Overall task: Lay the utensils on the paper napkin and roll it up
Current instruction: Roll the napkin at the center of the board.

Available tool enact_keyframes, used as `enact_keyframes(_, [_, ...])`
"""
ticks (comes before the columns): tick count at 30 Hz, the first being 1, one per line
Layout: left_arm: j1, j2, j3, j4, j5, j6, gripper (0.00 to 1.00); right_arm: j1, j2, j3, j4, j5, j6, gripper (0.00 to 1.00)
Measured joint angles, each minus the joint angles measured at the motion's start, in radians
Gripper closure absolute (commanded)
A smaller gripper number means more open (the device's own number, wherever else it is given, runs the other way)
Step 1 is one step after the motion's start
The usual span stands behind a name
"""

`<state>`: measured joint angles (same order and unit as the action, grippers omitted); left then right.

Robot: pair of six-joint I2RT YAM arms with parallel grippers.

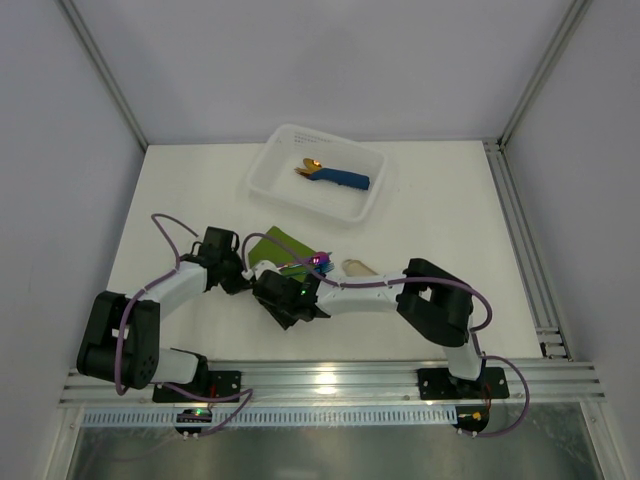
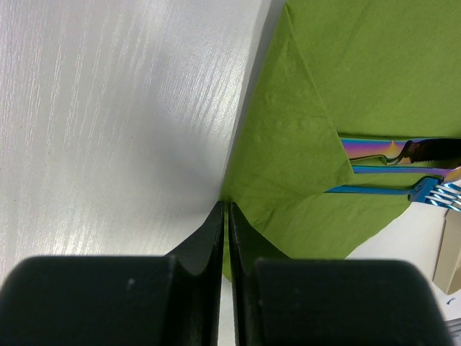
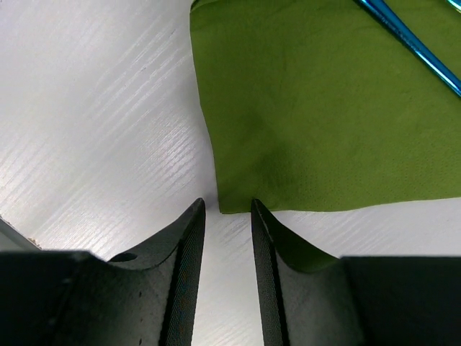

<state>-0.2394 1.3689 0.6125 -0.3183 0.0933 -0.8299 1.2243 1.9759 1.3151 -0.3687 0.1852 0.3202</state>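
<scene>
The left gripper (image 2: pixel 225 209) is fully closed, its tips touching the edge of the paper napkin (image 2: pixel 324 72); a pinch cannot be confirmed. The right gripper (image 3: pixel 228 205) stands narrowly parted, empty, at a napkin corner. The napkin lies on the table (image 2: pixel 108 108), one flap folded over the utensils (image 2: pixel 389 151).

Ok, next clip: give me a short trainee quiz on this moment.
1. True or false: the rainbow utensils lie in the white tray.
2. Which arm's fingers stand apart? A left, B right, C both.
3. Fill in: the wrap around the gold cutlery is coloured ___.
Key: 1 false, they lie on the green paper napkin; 2 B, the left fingers are shut, the right fingers apart; 3 blue.
</scene>
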Motion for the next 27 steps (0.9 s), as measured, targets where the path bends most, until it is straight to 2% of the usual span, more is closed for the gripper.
enact_keyframes(4, [0.0,0.0,0.0,0.0,0.002,0.0,0.95,0.001,0.008,0.009,0.001,0.013,0.0,0.66])
enact_keyframes(11, [0.0,-0.002,-0.002,0.0,0.002,0.0,0.95,0.002,0.014,0.017,0.002,0.029,0.0,0.83])
enact_keyframes(18, [0.0,-0.006,-0.003,-0.001,0.002,0.0,0.94,0.003,0.015,0.017,0.002,0.045,0.005,0.93])
enact_keyframes(27, [0.0,-0.006,-0.004,-0.002,0.002,0.0,0.95,0.003,0.015,0.017,0.0,0.081,0.002,0.96])
